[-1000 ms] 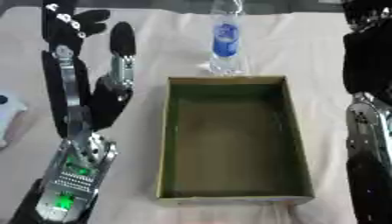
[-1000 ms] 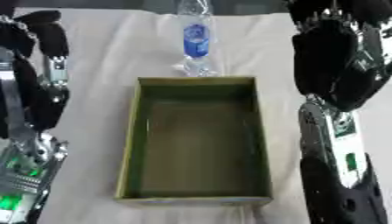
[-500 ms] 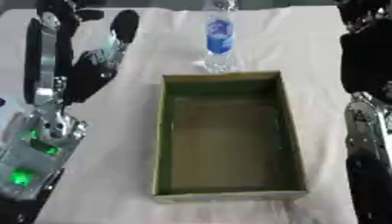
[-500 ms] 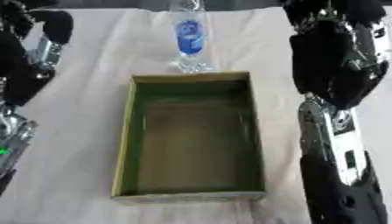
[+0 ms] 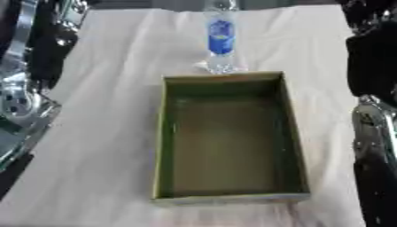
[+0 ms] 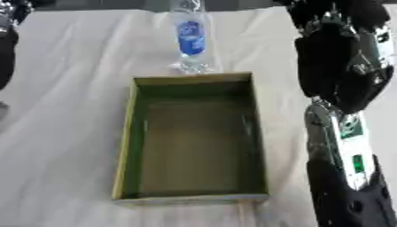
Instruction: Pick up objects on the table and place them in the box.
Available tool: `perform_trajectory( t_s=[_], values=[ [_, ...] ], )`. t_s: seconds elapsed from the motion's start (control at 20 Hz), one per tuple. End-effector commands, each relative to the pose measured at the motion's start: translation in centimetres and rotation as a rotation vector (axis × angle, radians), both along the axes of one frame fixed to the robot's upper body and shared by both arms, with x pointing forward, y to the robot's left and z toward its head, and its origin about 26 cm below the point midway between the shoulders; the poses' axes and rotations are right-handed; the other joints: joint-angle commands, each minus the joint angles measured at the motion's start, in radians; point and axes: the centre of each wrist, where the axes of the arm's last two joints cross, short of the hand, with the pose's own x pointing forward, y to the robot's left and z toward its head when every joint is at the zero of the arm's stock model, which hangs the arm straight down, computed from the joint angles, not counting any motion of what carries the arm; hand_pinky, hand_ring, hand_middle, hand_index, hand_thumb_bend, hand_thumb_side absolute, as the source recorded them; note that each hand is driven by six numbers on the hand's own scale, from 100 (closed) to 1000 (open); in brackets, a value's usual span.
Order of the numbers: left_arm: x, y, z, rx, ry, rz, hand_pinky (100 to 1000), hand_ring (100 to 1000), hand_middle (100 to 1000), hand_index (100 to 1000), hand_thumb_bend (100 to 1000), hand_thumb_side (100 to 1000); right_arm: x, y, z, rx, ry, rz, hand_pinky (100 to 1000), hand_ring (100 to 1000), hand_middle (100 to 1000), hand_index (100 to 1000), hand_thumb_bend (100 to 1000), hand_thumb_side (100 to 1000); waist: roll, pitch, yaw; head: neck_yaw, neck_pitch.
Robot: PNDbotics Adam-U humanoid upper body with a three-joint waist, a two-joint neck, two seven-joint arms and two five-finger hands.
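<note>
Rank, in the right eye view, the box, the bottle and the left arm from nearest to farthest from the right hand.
1. The box, its right wall beside the right hand.
2. The bottle, upright behind the box.
3. The left arm, at the far left edge.

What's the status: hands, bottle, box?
Right hand raised beside box, holding nothing. Left hand barely in view, fingers unclear. Bottle upright just beyond box, untouched. Box empty; path clear.

Two head-mounted eye views, set side by side, look steeply down (close in) at the same cloth-covered bench and open box.
</note>
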Motion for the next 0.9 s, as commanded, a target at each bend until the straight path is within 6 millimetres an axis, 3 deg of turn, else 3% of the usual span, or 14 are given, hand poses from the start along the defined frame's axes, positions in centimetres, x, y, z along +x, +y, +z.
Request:
perform_trajectory(
  t_s=[0.05,0.4,0.65,0.9],
  values=[
    [-0.4,0.4,1.5,0.014,0.0,0.025,754,791,1000,987,600,785,-0.2,-0.1,0.4,-0.021,-0.021,0.003,807,880,897,931,100,942,0.003,-0.019,-0.005,0.008,-0.014],
    [0.3,-0.3,1.5,-0.013,0.027,0.076,746,779,1000,978,605,797,-0.2,0.0,0.6,-0.022,-0.026,0.009,806,877,897,931,100,940,0.01,-0.018,-0.033,0.01,-0.017],
    [1.9,-0.6,1.0,-0.044,0.028,0.071,742,765,1000,959,698,848,-0.2,0.0,0.5,-0.025,-0.023,0.011,807,875,898,932,100,923,0.017,-0.016,-0.044,0.011,-0.016],
    [3.0,-0.9,0.6,-0.061,0.035,0.053,740,759,1000,957,705,859,-0.2,0.0,0.5,-0.027,-0.018,0.012,808,874,898,932,100,914,0.023,-0.014,-0.048,0.012,-0.017]
  ],
)
